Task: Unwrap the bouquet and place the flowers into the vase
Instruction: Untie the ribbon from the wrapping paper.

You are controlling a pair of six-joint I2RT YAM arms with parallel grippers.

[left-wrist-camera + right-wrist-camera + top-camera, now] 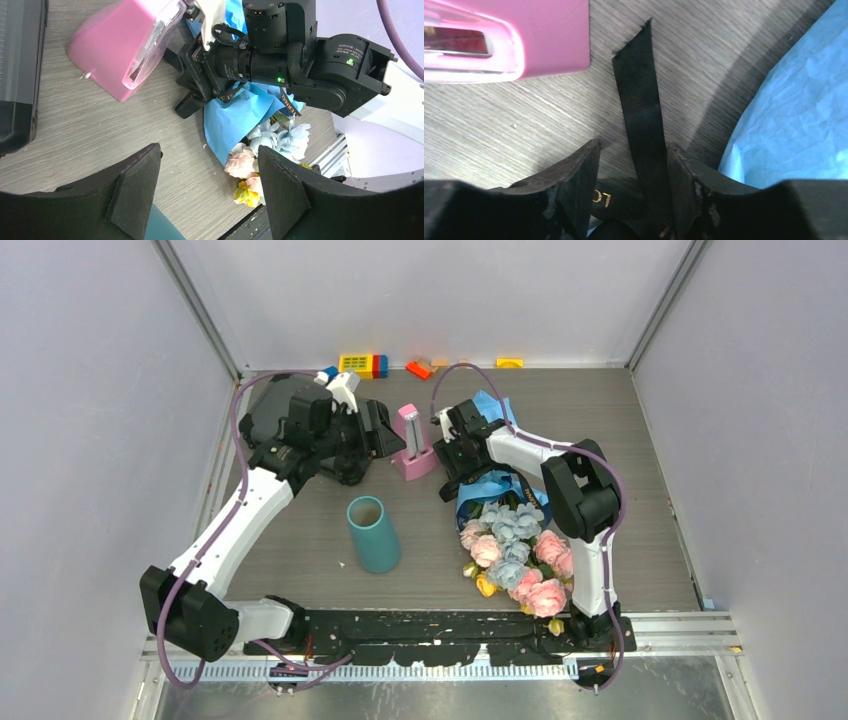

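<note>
The bouquet lies on the table at the right, its pink, pale blue and yellow flowers [515, 555] pointing toward the near edge and its blue paper wrap [485, 487] toward the back. My right gripper [447, 455] is down at the table just left of the wrap. In the right wrist view the jaws [634, 145] stand apart, and the black ribbon [640, 95] runs out between them onto the table, close along the right finger. The teal vase [372, 533] stands upright left of the bouquet. My left gripper [383, 432] hovers behind the vase, open and empty [209, 149].
A pink metronome [413, 445] stands between the two grippers, close to the ribbon's free end. A dark grey case [272, 408] sits at the back left under the left arm. Coloured toy blocks [363, 364] lie along the back wall.
</note>
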